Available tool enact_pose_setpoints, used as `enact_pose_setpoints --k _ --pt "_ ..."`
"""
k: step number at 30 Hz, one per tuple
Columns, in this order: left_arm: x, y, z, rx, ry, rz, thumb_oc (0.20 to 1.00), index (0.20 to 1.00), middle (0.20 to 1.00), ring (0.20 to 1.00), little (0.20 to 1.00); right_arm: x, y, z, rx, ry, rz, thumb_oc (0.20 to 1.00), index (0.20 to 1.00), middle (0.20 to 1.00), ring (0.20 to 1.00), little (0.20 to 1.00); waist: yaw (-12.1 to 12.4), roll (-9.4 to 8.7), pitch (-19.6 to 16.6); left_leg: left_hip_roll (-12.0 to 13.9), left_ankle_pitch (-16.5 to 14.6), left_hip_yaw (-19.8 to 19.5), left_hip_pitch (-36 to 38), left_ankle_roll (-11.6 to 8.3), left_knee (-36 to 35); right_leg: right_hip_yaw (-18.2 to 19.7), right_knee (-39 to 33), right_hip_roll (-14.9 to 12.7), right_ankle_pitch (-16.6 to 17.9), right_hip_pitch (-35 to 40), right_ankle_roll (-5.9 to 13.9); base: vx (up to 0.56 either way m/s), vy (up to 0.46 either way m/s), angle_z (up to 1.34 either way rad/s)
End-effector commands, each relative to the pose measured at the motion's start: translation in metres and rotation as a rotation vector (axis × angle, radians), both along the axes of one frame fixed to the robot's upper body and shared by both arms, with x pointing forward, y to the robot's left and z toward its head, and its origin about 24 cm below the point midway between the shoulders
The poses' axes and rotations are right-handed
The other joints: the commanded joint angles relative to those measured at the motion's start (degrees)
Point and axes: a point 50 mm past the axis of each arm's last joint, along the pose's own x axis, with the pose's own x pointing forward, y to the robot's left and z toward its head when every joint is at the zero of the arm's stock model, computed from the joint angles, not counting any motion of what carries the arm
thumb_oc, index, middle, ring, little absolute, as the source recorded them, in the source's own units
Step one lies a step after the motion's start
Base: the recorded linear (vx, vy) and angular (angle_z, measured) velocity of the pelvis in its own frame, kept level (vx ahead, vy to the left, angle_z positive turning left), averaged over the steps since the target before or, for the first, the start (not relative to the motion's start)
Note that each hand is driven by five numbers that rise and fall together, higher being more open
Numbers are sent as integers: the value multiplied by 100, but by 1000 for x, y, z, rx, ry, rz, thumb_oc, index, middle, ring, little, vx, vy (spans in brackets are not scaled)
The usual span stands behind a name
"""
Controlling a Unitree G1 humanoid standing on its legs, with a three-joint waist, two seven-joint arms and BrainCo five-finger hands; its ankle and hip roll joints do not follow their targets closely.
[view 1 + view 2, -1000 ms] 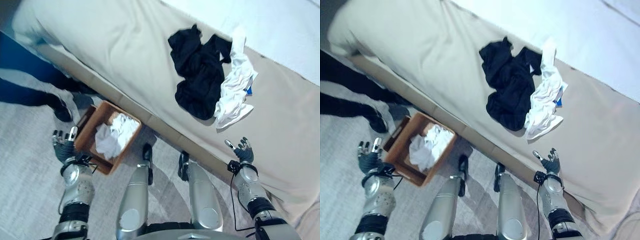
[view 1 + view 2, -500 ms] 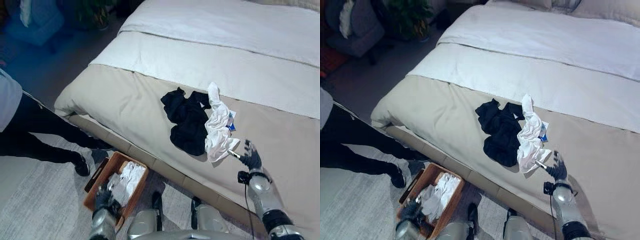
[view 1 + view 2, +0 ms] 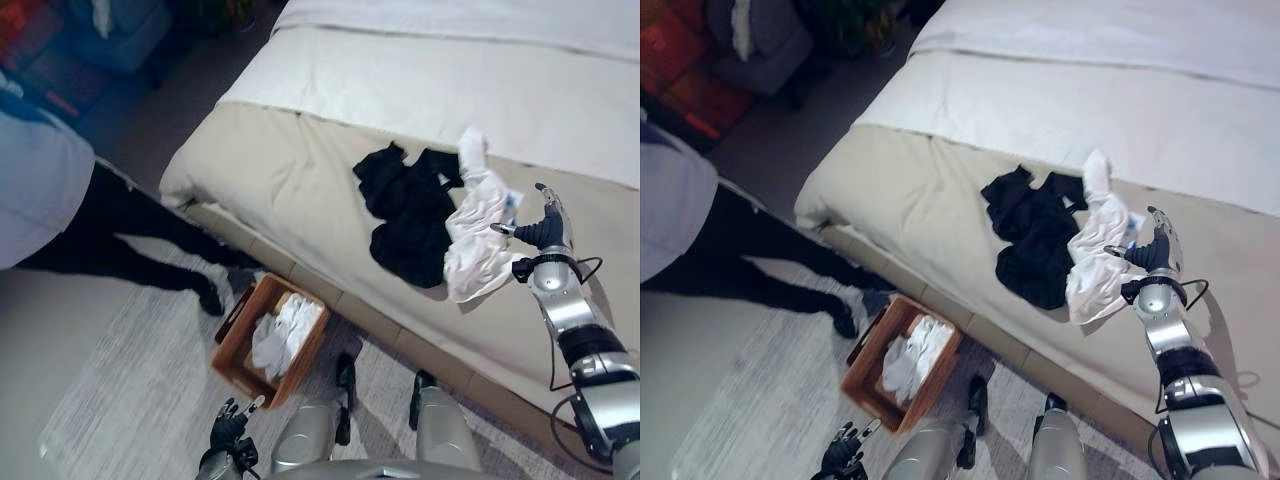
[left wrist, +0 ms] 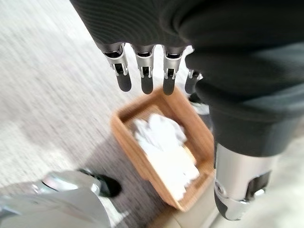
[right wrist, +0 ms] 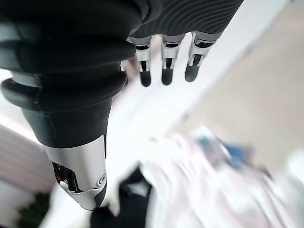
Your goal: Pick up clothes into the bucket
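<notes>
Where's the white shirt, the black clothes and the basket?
white shirt (image 3: 478, 250), left eye view, middle of the crumpled cloth.
black clothes (image 3: 408, 215), left eye view, centre of the dark heap.
basket (image 3: 232, 345), left eye view, its brown side wall.

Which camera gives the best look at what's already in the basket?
The left wrist view: the brown basket sits close below the open left hand, white clothes heaped inside. Both eye views show it small on the floor beside the bed.
</notes>
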Motion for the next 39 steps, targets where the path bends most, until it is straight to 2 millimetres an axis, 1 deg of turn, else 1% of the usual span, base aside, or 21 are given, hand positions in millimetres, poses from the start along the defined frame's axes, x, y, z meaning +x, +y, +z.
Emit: enact_pose_setpoints --k 1,2,3,4,9,11,15,16,17,18,20,26,27,28,30,31,32,33,36,37,39 --pt "19 4 10 1 -86 -1 1000 1000 1000 1000 1000 14 -6 33 -81 -36 -12 1000 1000 1000 1000 1000 -70 -221 343 -326 -514 -146 188 252 411 39 -978 -163 642 490 336 -53 -4 11" --pt "21 -5 12 -24 -106 -27 1000 1000 1000 1000 1000 13 -19 34 -106 15 -73 1000 1000 1000 1000 1000 -35 -132 485 -364 -488 -206 50 241 455 25 -730 -249 540 301 300 -51 0 20" --pt "21 -5 12 -24 -106 -26 1000 1000 1000 1000 1000 13 -19 34 -106 14 -73 1000 1000 1000 1000 1000 -37 -132 483 -366 -489 -206 45 241 457 26 -723 -252 537 293 300 -56 -8 19" --pt "28 -12 17 -50 -150 -47 1000 1000 1000 1000 1000 12 -28 41 -114 22 -115 1000 1000 1000 1000 1000 0 -29 625 -412 -462 -249 -131 236 519 48 -457 -300 469 35 275 -33 -3 18" --pt "40 -23 25 -89 -214 -67 1000 1000 1000 1000 1000 16 -31 54 -130 3 -142 1000 1000 1000 1000 1000 15 70 929 -473 -427 -285 -432 232 634 122 8 -394 333 -391 230 -47 -21 13" --pt "51 -32 33 -104 -260 -110 1000 1000 1000 1000 1000 19 -36 68 -166 17 -160 1000 1000 1000 1000 1000 25 120 1112 -531 -443 -280 -629 243 759 180 291 -450 288 -679 222 -44 -17 12" --pt "60 -41 39 -126 -299 -147 1000 1000 1000 1000 1000 15 -49 80 -207 73 -208 1000 1000 1000 1000 1000 65 162 1113 -611 -475 -247 -900 252 898 253 501 -531 273 -1022 212 -19 2 8" --pt "66 -45 45 -137 -326 -172 1000 1000 1000 1000 1000 15 -56 93 -230 107 -243 1000 1000 1000 1000 1000 78 173 1113 -640 -495 -232 -1053 257 988 286 576 -550 266 -1182 204 -17 1 4" --pt "68 -46 47 -140 -338 -182 1000 1000 1000 1000 1000 15 -57 98 -245 122 -251 1000 1000 1000 1000 1000 75 166 1113 -643 -501 -220 -1103 263 1019 300 585 -554 274 -1232 205 0 0 0" --pt "70 -49 49 -146 -346 -190 1000 1000 1000 1000 1000 15 -58 102 -256 134 -260 849 849 849 849 849 67 155 1113 -655 -516 -208 -1153 267 1062 315 589 -558 279 -1266 203 0 0 0" --pt "75 -53 51 -155 -356 -189 1000 1000 1000 1000 1000 19 -54 112 -269 85 -264 200 200 200 200 200 38 127 1113 -675 -554 -171 -1234 288 1131 365 601 -550 310 -1354 209 -16 34 5" --pt "86 -53 60 -144 -404 -169 1000 1000 1000 1000 1000 30 -34 117 -215 -77 -201 200 200 200 200 200 -44 16 1113 -693 -691 -48 -1410 323 1402 495 585 -537 388 -1474 243 -19 36 -4" --pt "87 -51 60 -134 -406 -157 1000 1000 1000 1000 1000 34 -24 124 -183 -175 -171 200 200 200 200 200 -76 -29 1113 -693 -741 -16 -1407 331 1453 528 549 -527 415 -1450 259 -17 81 -10" --pt "90 -43 62 -116 -423 -127 1000 1000 1000 1000 1000 39 1 138 -172 -333 -66 200 200 200 200 200 -128 -120 1113 -673 -808 72 -1409 339 1546 613 496 -484 488 -1456 289 -22 108 -11" --pt "90 -35 63 -88 -426 -106 1000 1000 1000 1000 1000 35 18 165 -198 -499 8 200 200 200 200 200 -186 -241 1113 -638 -880 142 -1376 349 1585 693 395 -429 572 -1412 326 -15 97 -33" --pt "90 -30 62 -76 -425 -91 1000 1000 1000 1000 1000 31 21 177 -224 -552 25 200 200 200 200 200 -206 -292 1113 -620 -909 172 -1347 358 1593 723 347 -406 611 -1386 349 -4 58 -34" --pt "90 -30 62 -75 -425 -91 1000 1000 1000 1000 1000 31 21 177 -224 -552 24 200 200 200 200 200 -199 -294 1113 -618 -910 176 -1345 359 1593 726 345 -404 613 -1385 349 -6 84 -26" --pt "95 -24 65 -48 -443 -82 1000 1000 1000 1000 1000 21 24 205 -238 -695 32 200 200 200 200 200 -246 -433 1113 -580 -991 257 -1223 373 1599 798 154 -347 730 -1243 420 -5 71 -29" --pt "107 -15 78 -17 -509 -77 1000 1000 1000 1000 1000 3 27 241 -271 -870 28 200 200 200 200 200 -293 -617 1113 -514 -1092 357 -979 401 1585 872 -135 -258 903 -965 510 -8 72 -40" --pt "118 -13 90 -6 -573 -82 1000 1000 1000 1000 1000 -5 25 254 -279 -933 20 200 200 200 200 200 -315 -704 1113 -489 -1136 402 -816 409 1558 897 -292 -224 963 -765 559 36 44 -28" --pt "129 -6 109 17 -661 -85 1000 1000 1000 1000 1000 -15 29 268 -301 -1006 33 200 200 200 200 200 -316 -819 1113 -445 -1172 475 -616 445 1541 945 -537 -174 1128 -513 613 7 54 -28"
